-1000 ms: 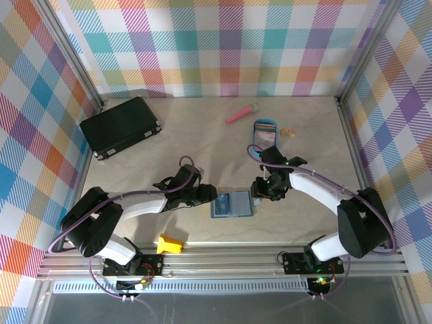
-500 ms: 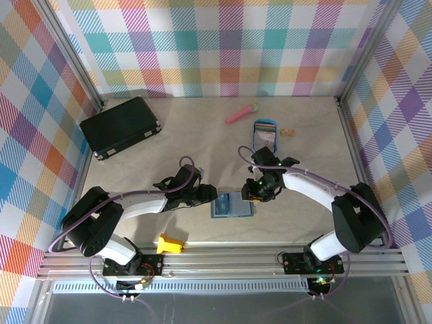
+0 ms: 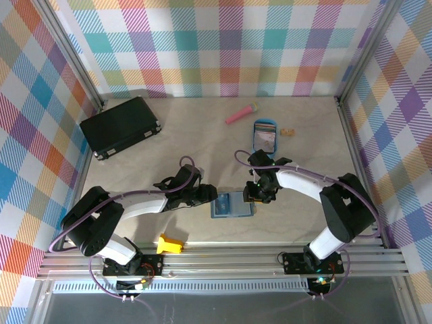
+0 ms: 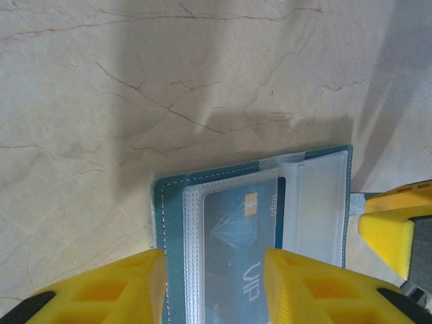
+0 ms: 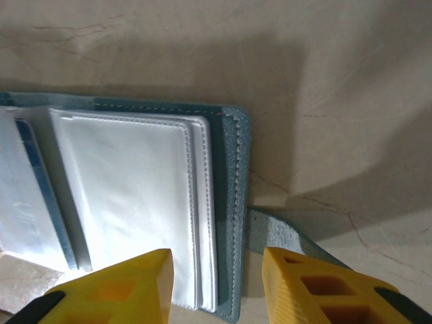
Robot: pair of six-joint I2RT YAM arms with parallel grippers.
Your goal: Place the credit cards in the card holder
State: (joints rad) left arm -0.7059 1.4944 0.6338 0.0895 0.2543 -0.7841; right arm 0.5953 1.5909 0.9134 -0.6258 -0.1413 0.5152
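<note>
My left jaws and right jaws both hang part open, gripping nothing, over opposite ends of the open card holder, one credit card already sleeved.

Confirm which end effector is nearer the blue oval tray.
Right. The right end effector is at the card holder's right edge, directly in front of the tray; the left end effector is at its left edge, farther off.

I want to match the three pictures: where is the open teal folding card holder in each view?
Top external: open teal folding card holder below centre.
Left wrist: holder at bottom centre.
Right wrist: holder across the left half.
Shared landmark: blue plastic card in its clear sleeve.
</note>
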